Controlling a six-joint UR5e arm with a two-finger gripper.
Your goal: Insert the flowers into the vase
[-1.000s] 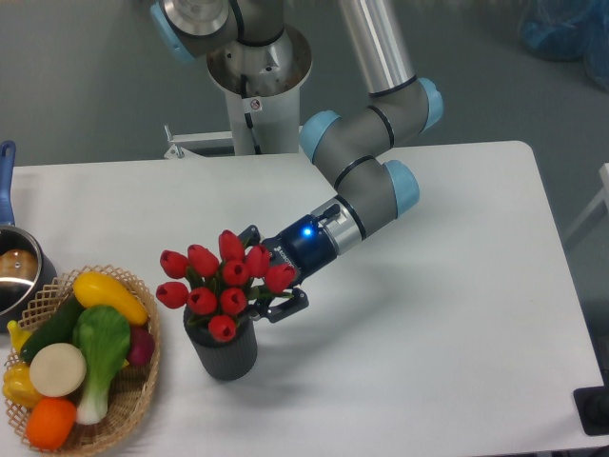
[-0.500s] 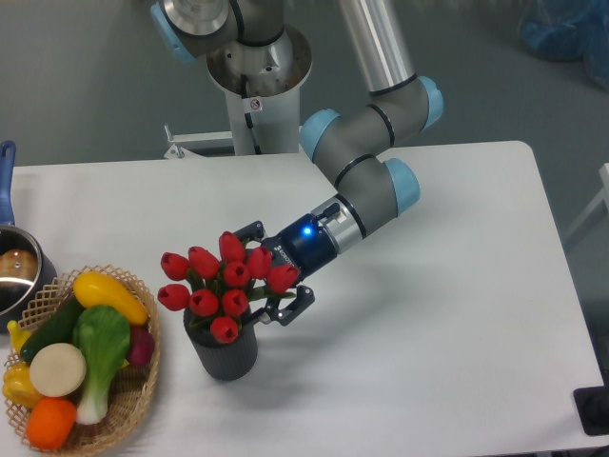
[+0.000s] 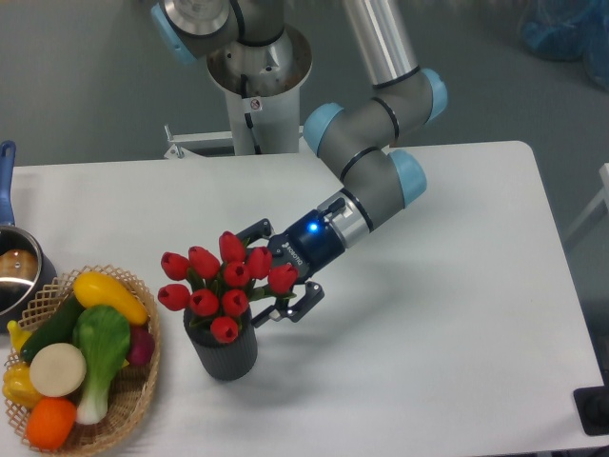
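Note:
The flowers (image 3: pixel 219 281), a bunch of red tulip heads with green leaves, stand upright with their stems down in the vase (image 3: pixel 225 357). The vase is a small dark grey ribbed cylinder on the white table, left of centre. My gripper (image 3: pixel 270 273) reaches in from the right at the level of the tulip heads. It is open: one finger sits above the bunch's right side and the other below it, spread apart. The stems are hidden inside the vase.
A woven wicker basket (image 3: pixel 133 400) full of toy vegetables and fruit sits just left of the vase. A steel pot (image 3: pixel 13 274) with a blue handle is at the far left edge. The arm's base (image 3: pixel 257 71) stands behind the table.
The gripper's fingers have spread apart off the flowers and the wrist has drawn back slightly to the right. The flowers stay standing in the vase.

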